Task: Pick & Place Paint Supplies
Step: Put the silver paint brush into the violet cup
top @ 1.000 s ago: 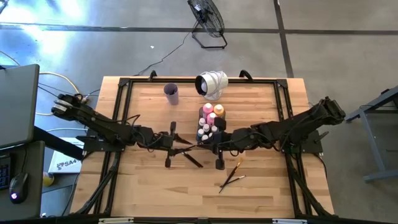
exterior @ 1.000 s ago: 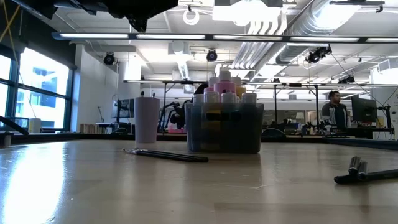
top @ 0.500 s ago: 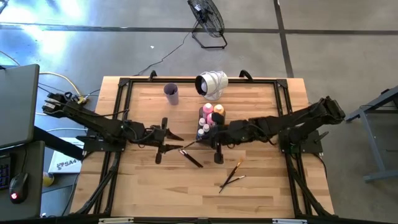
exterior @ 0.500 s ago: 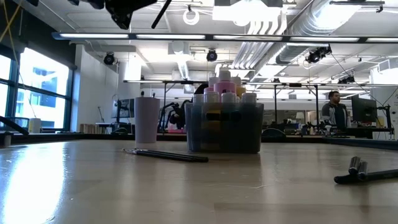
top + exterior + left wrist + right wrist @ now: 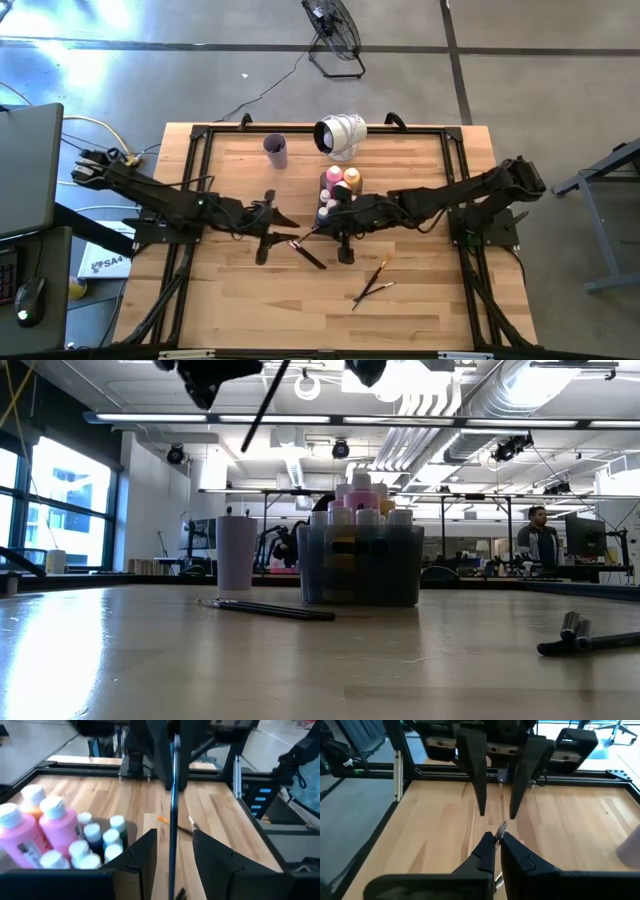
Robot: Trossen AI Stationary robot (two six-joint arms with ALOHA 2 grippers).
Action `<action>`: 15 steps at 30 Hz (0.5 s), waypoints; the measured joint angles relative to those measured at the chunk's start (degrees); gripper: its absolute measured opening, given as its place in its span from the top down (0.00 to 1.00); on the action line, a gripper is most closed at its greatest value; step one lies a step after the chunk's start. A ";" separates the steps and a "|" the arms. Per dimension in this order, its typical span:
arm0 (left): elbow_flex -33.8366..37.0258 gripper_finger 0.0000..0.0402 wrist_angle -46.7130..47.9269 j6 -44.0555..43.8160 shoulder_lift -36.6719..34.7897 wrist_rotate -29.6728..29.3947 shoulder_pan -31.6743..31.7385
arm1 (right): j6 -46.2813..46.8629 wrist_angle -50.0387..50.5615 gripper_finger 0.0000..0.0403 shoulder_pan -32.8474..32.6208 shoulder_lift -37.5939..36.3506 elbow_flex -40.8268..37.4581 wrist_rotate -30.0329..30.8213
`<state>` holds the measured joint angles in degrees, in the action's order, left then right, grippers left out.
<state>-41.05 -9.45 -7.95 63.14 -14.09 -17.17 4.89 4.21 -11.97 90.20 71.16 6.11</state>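
A thin dark paintbrush [image 5: 305, 234] hangs in the air between my two grippers. It slants down to the left in the low view [image 5: 262, 410]. My right gripper [image 5: 496, 840] is shut on it. My left gripper [image 5: 172, 855] is open, with one finger on either side of the brush shaft [image 5: 172, 795] and not touching it. The clear tray [image 5: 338, 208] holds pink, orange and small white-capped bottles [image 5: 50, 820]. Other dark brushes [image 5: 308, 255] lie flat on the table in front of the tray, and two more [image 5: 370, 285] lie nearer the front edge. My right gripper pinches the paintbrush between its two fingertips, at the end that is toward the table's right. A short pale length [image 5: 501, 827] shows just past the tips. The fingers come roughly level from the table's right, along the brush. The brush is lifted clear and slants down toward my left gripper.
A lilac cup [image 5: 276, 150] stands on the table beyond and left of the tray. A white round device [image 5: 340, 135] sits at the far edge. A black frame [image 5: 200, 140] runs round the tabletop. Bare wood lies at the front left. A person [image 5: 538, 530] stands far off in the room.
My right gripper has moved toward the table's left and come lower. The brush, out of the low view a second ago, now shows there slanting down. My left gripper has drawn back a little toward the table's left.
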 joint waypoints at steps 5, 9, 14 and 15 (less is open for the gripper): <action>-4.93 0.69 5.00 -4.17 3.65 1.85 1.57 | -0.02 -0.36 0.99 -0.02 0.23 0.02 -0.11; -6.32 0.69 4.48 -5.89 6.34 6.28 4.06 | -0.02 0.22 0.99 -0.02 0.23 0.02 -0.11; -7.12 0.69 2.75 -5.90 8.02 9.08 5.25 | -0.03 1.96 0.99 -0.02 0.23 0.02 0.23; -7.01 0.69 3.00 -5.86 8.02 9.14 5.22 | -0.04 1.89 0.99 -0.02 0.23 0.02 0.29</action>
<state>-48.06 -6.45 -13.81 71.16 -4.95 -11.94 4.84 6.10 -11.99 90.43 71.18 6.39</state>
